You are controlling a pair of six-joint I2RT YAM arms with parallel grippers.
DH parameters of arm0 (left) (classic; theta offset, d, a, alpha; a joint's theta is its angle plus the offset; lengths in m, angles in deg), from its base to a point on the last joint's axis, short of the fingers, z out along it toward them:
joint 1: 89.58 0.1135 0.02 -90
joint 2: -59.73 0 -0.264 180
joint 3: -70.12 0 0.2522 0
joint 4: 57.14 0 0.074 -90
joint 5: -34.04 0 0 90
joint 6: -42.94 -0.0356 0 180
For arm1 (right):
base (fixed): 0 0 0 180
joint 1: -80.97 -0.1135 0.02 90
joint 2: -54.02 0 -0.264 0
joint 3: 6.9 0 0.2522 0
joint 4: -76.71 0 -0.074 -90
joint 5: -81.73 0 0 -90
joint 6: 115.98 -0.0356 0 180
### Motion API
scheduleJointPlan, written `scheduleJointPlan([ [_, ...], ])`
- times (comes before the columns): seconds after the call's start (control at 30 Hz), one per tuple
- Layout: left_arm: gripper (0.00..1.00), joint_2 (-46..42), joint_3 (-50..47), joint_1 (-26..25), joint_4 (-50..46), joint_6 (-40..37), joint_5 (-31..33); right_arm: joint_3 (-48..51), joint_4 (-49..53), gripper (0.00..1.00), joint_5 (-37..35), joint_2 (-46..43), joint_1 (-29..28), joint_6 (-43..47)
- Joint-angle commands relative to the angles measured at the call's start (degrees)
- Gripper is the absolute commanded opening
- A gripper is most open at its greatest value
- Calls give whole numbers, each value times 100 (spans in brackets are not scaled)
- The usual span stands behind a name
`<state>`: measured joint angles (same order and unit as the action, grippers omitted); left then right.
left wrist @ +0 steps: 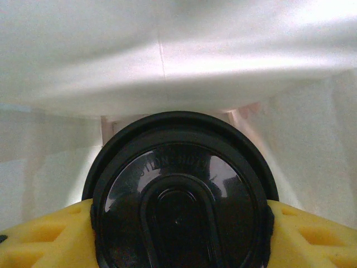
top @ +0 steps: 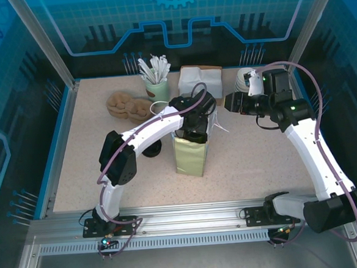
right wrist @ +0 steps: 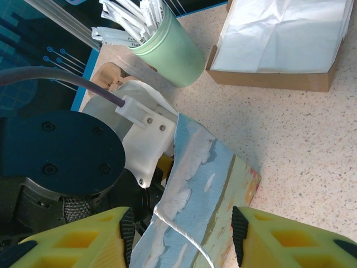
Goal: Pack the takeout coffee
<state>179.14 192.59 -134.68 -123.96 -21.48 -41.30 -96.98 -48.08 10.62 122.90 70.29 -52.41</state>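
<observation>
The takeout coffee's round black lid (left wrist: 178, 190) sits between the yellow fingers (left wrist: 44, 240) of my left gripper (left wrist: 181, 223), which is shut on the cup's top. The cup hangs inside the paper bag, with the bag's white inner walls (left wrist: 167, 61) all around it. From above, my left gripper (top: 193, 130) reaches down into the mouth of the upright bag (top: 190, 156), and the cup itself is hidden. My right gripper (top: 228, 103) hovers open at the bag's upper right. The bag's blue printed side (right wrist: 206, 190) and white cord handle lie between its fingers (right wrist: 262, 240), untouched by the pads.
At the back stand a green cup of wrapped sticks (top: 157, 86), a box of white napkins (top: 200, 80), brown pulp cup carriers (top: 127, 105) and a white stack (top: 243, 80). A small black object (top: 152, 149) lies left of the bag, under the left arm.
</observation>
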Motion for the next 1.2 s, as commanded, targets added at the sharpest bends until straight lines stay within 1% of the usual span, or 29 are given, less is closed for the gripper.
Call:
scheduleJointPlan([
  [0.0,61,407,-124,43,-227,87,-292,168,-193,51,141,-96,70,-267],
  [0.23,66,328,99,51,-328,146,-279,199,-337,49,325,146,-74,-659],
  [0.4,73,342,385,98,-569,262,-204,161,-321,49,138,248,-249,-708],
  [0.53,77,306,508,108,-648,253,-141,225,-326,49,70,255,-282,-746],
  [0.63,78,275,562,106,-697,279,-113,249,-349,49,77,275,-352,-759],
  [0.8,81,240,580,105,-770,370,-42,152,-117,49,-128,406,-557,-617],
  [1.17,85,223,801,101,-979,710,-46,165,28,50,-423,581,-836,-758],
])
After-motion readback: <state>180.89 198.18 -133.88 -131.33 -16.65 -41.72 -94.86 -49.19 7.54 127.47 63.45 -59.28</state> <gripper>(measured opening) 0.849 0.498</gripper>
